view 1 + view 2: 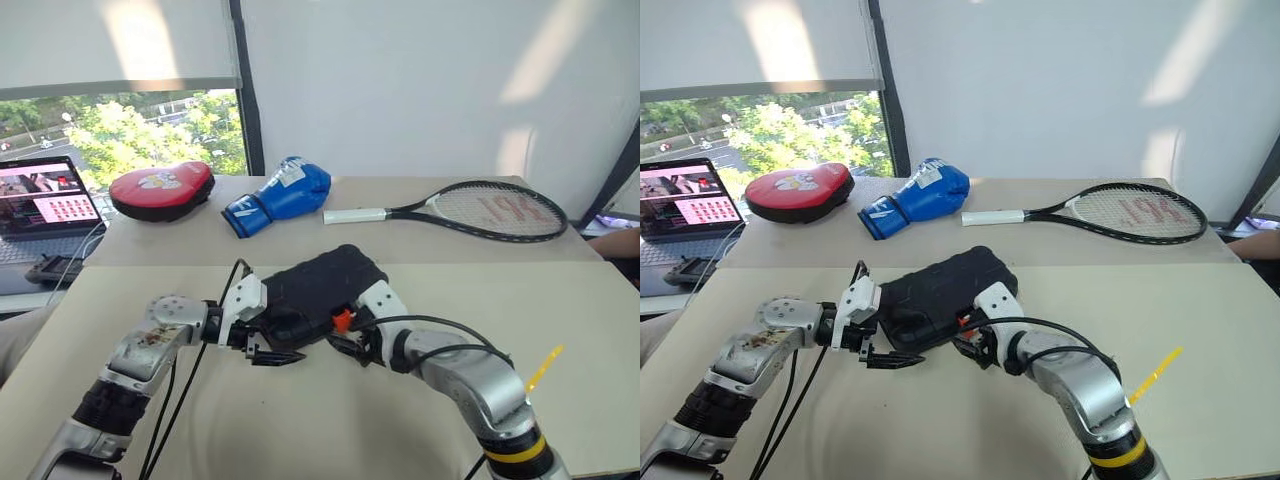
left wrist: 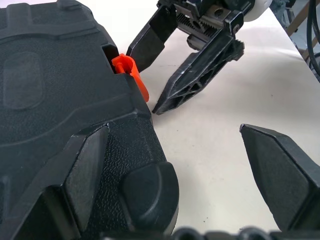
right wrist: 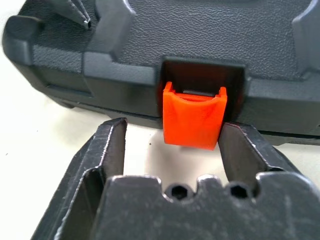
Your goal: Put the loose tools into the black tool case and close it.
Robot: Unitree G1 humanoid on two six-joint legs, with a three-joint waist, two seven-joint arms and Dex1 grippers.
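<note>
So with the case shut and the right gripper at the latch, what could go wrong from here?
1. The orange latch looks flipped out rather than snapped flat, so the black tool case may not be locked and could spring open.
2. The right gripper stands open with one finger beside the latch; a push could slip off it.
3. The left gripper only straddles the case's corner, so the case may slide on the table.

You see the black tool case [image 3: 200,30] in matt, pebble-grained moulded plastic, its orange latch [image 3: 192,120] smooth and faintly glossy, the right gripper [image 3: 172,150] fingers [image 3: 107,150] of scuffed, dull black plastic, all on a smooth, matt cream table [image 2: 215,125].
</note>
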